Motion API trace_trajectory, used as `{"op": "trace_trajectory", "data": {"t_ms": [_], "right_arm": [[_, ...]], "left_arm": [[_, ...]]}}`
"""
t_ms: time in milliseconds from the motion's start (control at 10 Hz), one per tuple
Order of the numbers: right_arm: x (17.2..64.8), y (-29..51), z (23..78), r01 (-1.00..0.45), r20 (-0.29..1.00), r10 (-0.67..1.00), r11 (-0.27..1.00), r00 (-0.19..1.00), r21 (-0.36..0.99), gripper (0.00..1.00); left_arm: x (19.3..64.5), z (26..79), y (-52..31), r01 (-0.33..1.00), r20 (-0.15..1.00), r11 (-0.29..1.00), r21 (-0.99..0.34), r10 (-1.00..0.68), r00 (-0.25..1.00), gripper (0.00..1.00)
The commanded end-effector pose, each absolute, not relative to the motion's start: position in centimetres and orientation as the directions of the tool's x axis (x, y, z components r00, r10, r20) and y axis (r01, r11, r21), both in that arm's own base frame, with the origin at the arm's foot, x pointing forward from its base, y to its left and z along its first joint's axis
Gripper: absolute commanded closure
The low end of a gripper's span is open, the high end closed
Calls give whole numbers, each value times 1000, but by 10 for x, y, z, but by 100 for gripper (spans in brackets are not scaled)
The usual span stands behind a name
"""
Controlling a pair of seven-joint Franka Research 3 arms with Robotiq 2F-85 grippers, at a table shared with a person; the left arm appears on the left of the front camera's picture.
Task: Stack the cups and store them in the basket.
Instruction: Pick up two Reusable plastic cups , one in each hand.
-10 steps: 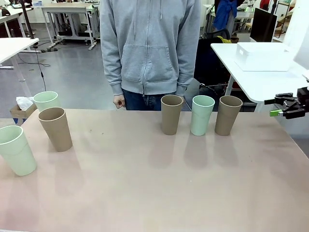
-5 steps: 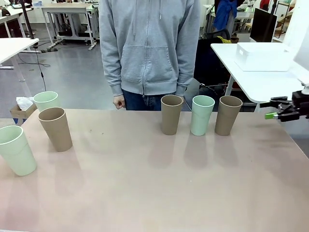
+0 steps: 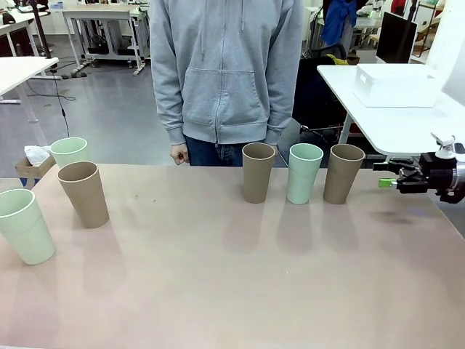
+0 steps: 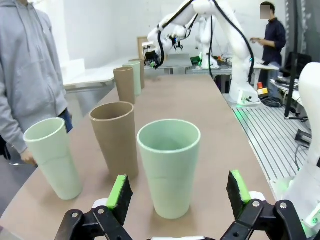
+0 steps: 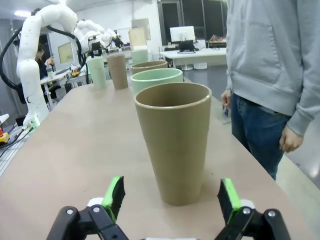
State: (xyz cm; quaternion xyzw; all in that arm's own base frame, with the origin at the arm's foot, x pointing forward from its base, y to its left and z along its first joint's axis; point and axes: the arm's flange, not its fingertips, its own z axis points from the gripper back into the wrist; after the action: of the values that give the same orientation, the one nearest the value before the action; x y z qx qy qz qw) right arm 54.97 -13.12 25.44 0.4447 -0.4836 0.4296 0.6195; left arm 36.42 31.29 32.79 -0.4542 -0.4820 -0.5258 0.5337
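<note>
Starting the stacking, by my reading: no cup is nested yet. All six stand upright and apart on the table, three in a row at the robot's right and three loosely grouped at its left. The tan cup at the right end of the row stands just ahead of the right gripper, in line with the gap between its jaws. Those jaws are spread wide and empty, not yet around the cup. At the far left the nearest mint cup stands likewise ahead of the left gripper, whose jaws are fully apart and hold nothing. The next move probably calls for sliding level jaws around a cup's wall, closing gently, lifting it clear and lowering it into another. The basket looks to be the white bin on the neighbouring white table, well apart from the cups.
</note>
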Motion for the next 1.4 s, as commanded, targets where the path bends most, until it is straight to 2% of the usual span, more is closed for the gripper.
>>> {"op": "trace_trajectory", "data": {"t_ms": [0,300,400,500,700,800,1300], "right_arm": [[546,-115,249,-968,992,56,228,116,100,0],[553,-100,240,-969,984,97,212,149,126,0],[557,-101,240,-970,972,125,164,201,179,0],[549,-105,243,-968,984,75,204,163,145,0],[551,-99,238,-971,981,87,185,173,155,0],[549,-93,239,-975,981,123,178,153,130,0],[560,-78,233,-958,986,52,252,158,140,0]], "left_arm": [[340,284,299,998,995,27,50,-92,-47,0],[341,271,289,999,997,24,43,-58,-42,0],[344,271,288,999,998,43,5,-55,-3,0],[367,291,288,1000,998,27,0,-65,1,0],[367,291,288,1000,998,27,0,-65,1,0],[365,284,290,999,998,34,-20,-59,22,0],[371,256,264,998,995,58,-2,-101,8,0]]}}
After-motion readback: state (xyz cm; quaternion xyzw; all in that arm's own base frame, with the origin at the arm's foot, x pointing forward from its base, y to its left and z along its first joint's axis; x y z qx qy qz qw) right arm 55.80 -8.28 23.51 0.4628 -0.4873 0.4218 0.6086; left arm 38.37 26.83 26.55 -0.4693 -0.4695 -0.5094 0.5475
